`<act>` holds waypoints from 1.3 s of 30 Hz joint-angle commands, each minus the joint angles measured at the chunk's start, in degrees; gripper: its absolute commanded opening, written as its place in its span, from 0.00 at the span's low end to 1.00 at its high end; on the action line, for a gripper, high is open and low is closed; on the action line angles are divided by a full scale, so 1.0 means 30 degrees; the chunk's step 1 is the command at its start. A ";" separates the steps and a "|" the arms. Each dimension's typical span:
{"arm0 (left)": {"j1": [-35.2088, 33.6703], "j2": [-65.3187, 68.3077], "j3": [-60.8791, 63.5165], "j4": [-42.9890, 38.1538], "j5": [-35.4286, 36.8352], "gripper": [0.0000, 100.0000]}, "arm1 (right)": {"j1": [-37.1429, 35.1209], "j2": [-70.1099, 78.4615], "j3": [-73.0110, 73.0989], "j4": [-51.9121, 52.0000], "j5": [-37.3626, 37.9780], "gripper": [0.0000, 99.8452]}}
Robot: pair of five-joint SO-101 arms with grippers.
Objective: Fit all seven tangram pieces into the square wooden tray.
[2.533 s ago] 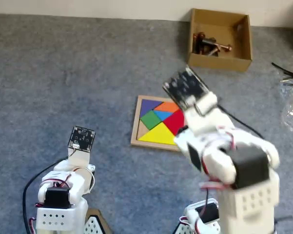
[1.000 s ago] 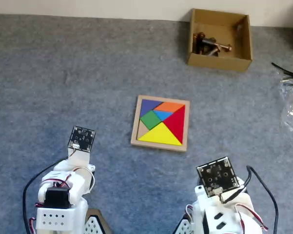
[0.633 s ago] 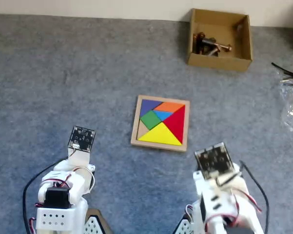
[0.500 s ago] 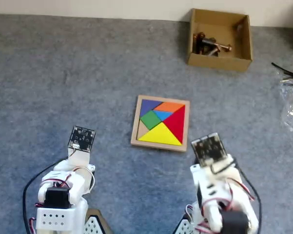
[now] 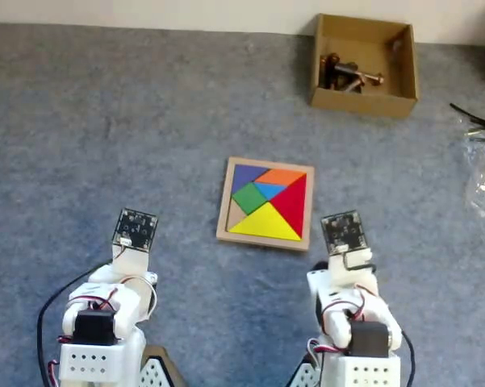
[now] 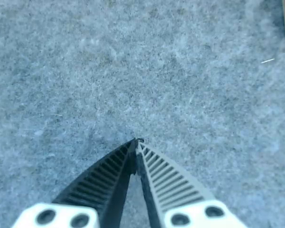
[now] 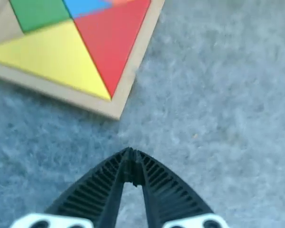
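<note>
High view puts the square wooden tray [image 5: 263, 241] near the middle of the grey felt-covered tabletop [image 5: 145, 121], turned slightly off the table's edges. 6 coloured pieces lie packed edge to edge inside it. They are a large yellow triangle [image 5: 266, 223] at the tray's 6 o'clock side, a large red triangle [image 5: 294, 200] at 3 o'clock, a green square [image 5: 248, 197] at 9 o'clock, a small blue triangle [image 5: 269, 189] at the centre, an orange piece [image 5: 282, 175] at 1 o'clock and a purple triangle [image 5: 244, 175] at 11 o'clock. A pale tan patch [image 5: 236, 216] at 8 o'clock could be an unpainted 7th piece or a bare gap; I cannot tell which.

Low over the felt, the right claw [image 7: 132, 165] has its ribbed jaws pressed together with nothing between them. The tray's rim [image 7: 133, 61] and the corner where the yellow and red tips meet are near its tip, but apart from it. In the high view the tray's centre lies at about 10 o'clock from the right arm's wrist. The left claw [image 6: 136, 142] is likewise closed and empty over bare felt, and the tray sits near 3 o'clock from that arm, well apart.

Being square, the tray offers no long axis to line up on. I judge the right arm much the nearer for any last nudge, and the task done or nearly so.

A brown cardboard box [image 5: 359, 103] of metal bits stands at 1 o'clock from the tray, well apart.
</note>
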 commanded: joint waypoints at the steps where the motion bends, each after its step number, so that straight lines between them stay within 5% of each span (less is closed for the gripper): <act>1: 0.0454 -0.0103 0.0396 0.0059 0.0147 0.01 | 0.0132 -0.0220 0.0689 -0.0630 -0.0205 0.00; 34: 0.0484 -0.0103 0.0396 0.0059 0.0147 0.01 | 0.0132 -0.0190 0.3355 0.0484 -0.0264 0.01; 39: 0.0484 -0.0103 0.0396 0.0059 0.0147 0.01 | 0.0220 -0.0190 0.3355 0.0337 -0.4894 0.01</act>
